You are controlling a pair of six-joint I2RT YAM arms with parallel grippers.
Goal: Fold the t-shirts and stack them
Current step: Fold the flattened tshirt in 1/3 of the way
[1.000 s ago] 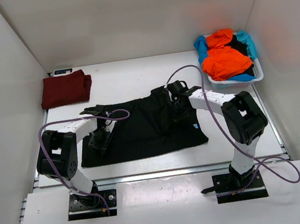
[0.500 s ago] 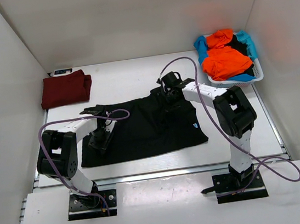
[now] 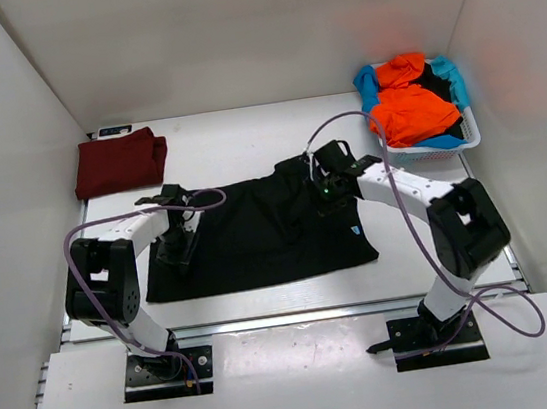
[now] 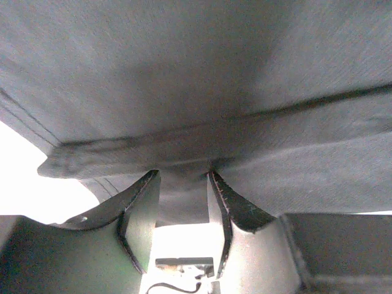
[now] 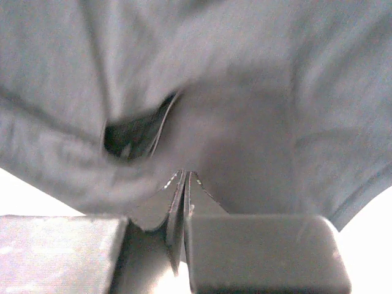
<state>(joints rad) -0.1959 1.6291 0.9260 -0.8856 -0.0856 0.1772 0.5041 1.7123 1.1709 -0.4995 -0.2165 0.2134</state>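
The black t-shirt [image 3: 258, 242] lay spread on the table [image 3: 235, 144]. The left gripper [image 3: 174, 246] was open just above the cloth near its left edge. The right gripper [image 3: 327, 193] had its fingers pressed together against the cloth.

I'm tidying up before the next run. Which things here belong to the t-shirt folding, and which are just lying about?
Job:
black t-shirt, spread out
dark red t-shirt, folded
orange and blue t-shirts, heaped in the basket

Lying about:
white basket
small dark object, back left
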